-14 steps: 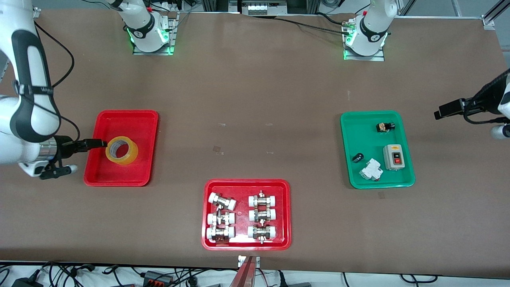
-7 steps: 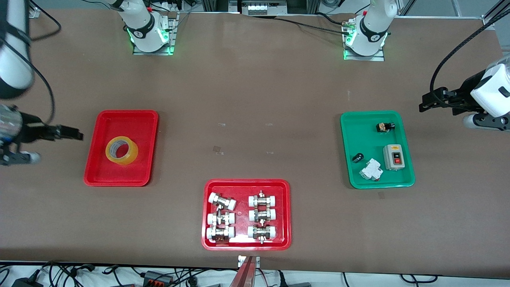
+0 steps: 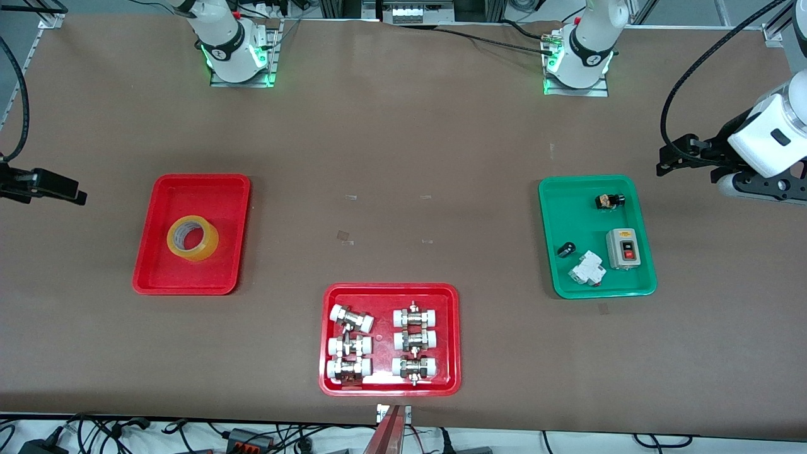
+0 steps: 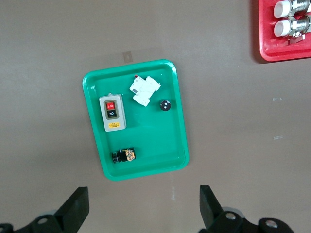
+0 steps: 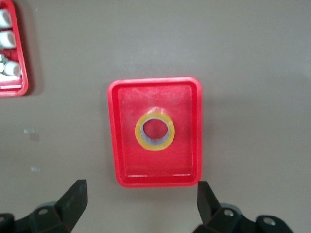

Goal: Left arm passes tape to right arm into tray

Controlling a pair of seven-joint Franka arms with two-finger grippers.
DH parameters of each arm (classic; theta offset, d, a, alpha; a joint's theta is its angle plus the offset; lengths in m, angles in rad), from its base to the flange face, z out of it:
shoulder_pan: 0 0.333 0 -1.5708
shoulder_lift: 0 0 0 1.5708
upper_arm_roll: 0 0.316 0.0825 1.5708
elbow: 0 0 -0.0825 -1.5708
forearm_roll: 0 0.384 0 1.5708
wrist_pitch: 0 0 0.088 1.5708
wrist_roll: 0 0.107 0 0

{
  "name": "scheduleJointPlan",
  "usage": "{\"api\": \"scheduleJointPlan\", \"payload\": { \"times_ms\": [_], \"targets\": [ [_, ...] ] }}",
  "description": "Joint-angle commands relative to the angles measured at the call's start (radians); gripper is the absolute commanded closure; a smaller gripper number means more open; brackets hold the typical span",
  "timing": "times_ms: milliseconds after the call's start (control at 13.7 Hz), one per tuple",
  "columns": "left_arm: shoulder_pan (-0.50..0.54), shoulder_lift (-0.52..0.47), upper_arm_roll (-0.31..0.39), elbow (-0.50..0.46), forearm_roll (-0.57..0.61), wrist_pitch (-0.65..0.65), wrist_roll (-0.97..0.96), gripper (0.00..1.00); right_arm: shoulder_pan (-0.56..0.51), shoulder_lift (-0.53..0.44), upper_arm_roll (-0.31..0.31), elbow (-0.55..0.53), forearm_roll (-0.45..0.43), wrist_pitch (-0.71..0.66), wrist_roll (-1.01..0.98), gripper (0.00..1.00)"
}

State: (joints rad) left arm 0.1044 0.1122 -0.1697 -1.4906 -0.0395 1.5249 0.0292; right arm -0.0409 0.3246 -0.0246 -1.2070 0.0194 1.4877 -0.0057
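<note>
Brown table [image 3: 403,157]: tape [image 3: 192,238] lies in tray [image 3: 189,280]; both end effectors, left [image 4: 144,206] and right [image 5: 141,201], spread apart.

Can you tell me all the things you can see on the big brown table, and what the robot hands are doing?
tape: 1, yellow, lying in the plain red tray.
plain red tray: 1, right arm's end.
fittings tray: 1, red, nearest the front camera.
metal fittings: 6, white-capped, in that tray.
green tray: 1, left arm's end.
switch box: 1, grey, in green tray.
left gripper: open, above the table beside the green tray.
right gripper: open, above the table beside the plain red tray.
</note>
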Motion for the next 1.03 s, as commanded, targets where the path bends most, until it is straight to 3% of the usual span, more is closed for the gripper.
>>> {"api": "scheduleJointPlan", "payload": {
  "times_ms": [0, 220, 586, 952],
  "targets": [
    [0.014, -0.029, -0.011, -0.030, 0.004, 0.017, 0.021, 0.00, 0.042, -0.018, -0.008, -0.030, -0.039, 0.063, 0.033, 0.00],
    [0.012, -0.028, -0.011, -0.028, 0.003, 0.018, 0.020, 0.00, 0.055, -0.088, -0.020, -0.138, -0.053, 0.149, 0.024, 0.00],
    [0.017, -0.028, -0.011, -0.028, 0.001, 0.020, 0.021, 0.00, 0.059, -0.102, -0.047, -0.143, -0.044, 0.140, 0.012, 0.00],
    [0.020, -0.026, -0.011, -0.027, 0.001, 0.020, 0.021, 0.00, 0.061, -0.289, -0.047, -0.452, -0.056, 0.281, 0.010, 0.00]
  ]
}}
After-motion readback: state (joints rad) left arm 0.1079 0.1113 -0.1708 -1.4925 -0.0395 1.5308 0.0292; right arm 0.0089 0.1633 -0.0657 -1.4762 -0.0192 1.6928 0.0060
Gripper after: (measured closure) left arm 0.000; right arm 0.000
